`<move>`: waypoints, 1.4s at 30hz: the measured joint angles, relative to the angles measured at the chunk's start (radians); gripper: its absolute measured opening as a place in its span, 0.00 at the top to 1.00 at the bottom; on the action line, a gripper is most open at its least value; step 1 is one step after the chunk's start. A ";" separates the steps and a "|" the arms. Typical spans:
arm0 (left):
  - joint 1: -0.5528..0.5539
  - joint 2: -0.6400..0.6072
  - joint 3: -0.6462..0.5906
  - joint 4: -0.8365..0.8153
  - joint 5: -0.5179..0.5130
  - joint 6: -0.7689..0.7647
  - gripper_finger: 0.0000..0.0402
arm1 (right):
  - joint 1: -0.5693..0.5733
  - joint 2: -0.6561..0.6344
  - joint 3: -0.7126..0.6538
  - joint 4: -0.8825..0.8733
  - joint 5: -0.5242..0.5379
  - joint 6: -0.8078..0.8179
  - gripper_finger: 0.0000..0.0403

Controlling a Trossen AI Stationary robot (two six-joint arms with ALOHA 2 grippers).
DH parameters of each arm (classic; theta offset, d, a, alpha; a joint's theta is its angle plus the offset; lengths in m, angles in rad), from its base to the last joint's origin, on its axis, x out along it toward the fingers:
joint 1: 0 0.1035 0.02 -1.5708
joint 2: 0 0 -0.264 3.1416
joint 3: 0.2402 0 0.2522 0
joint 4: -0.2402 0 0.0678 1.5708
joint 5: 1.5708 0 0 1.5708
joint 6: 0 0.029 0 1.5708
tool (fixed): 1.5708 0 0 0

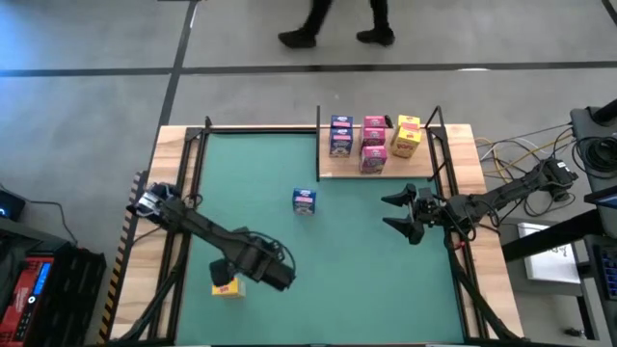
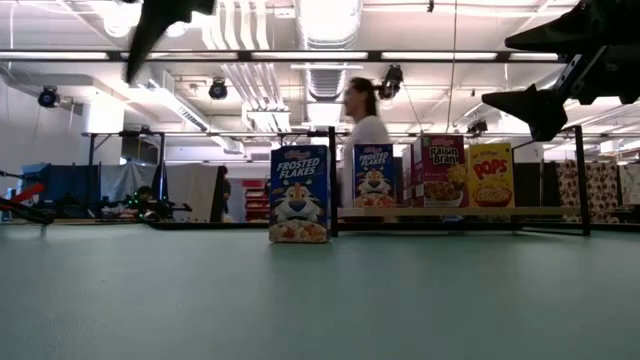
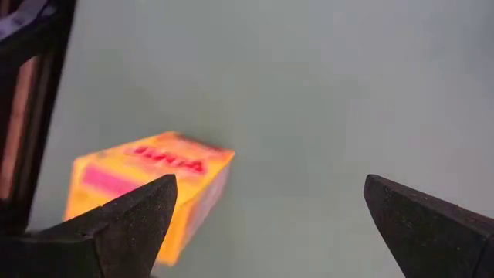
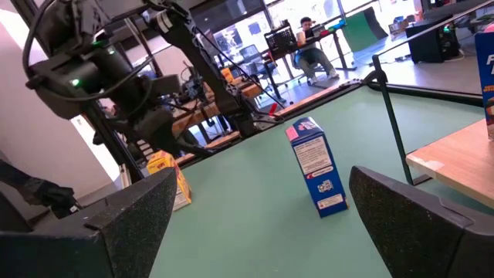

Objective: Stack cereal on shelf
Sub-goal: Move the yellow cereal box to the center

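A yellow cereal box rests on the green mat near its near-left corner; it also shows in the high view. My left gripper hovers above it, open and empty, with the box beside one finger. A blue cereal box stands upright on the mat's middle. The light-wood shelf lies at the far right and carries blue, pink and yellow boxes standing on it. My right gripper is open and empty, raised near the shelf's near edge and pointing toward the table's left.
Black frame posts stand along the mat's edges. A person walks beyond the table's far edge. Open green mat lies between the blue box and the near edge.
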 joint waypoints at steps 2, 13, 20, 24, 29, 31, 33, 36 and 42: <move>-0.024 -0.013 -0.011 0.000 0.015 -0.028 0.01 | 0.000 0.000 0.000 0.000 0.000 0.000 0.07; -0.154 -0.141 -0.174 0.034 0.133 -0.138 0.01 | 0.000 0.000 0.000 0.000 0.000 0.000 0.07; -0.198 -0.147 -0.174 0.021 0.063 -0.064 0.00 | 0.000 0.000 0.000 0.000 0.000 0.000 0.07; -0.213 -0.127 -0.176 0.029 0.034 -0.062 0.00 | 0.000 0.000 0.000 0.000 0.000 0.000 0.07; -0.244 -0.109 -0.191 0.068 0.027 -0.063 0.00 | 0.000 0.000 0.000 0.000 0.000 0.000 0.07; -0.261 -0.101 -0.206 0.092 0.023 -0.072 0.00 | 0.000 0.000 0.000 0.000 0.000 0.000 0.07; -0.274 -0.096 -0.220 0.105 -0.003 -0.075 0.00 | 0.000 0.000 0.000 0.000 0.000 0.000 0.07; -0.284 -0.085 -0.236 0.126 -0.033 -0.078 0.00 | 0.000 0.000 0.000 0.000 0.000 0.000 0.07; -0.283 -0.071 -0.291 0.180 -0.033 -0.082 0.00 | 0.000 0.000 0.000 0.000 0.000 0.000 0.07</move>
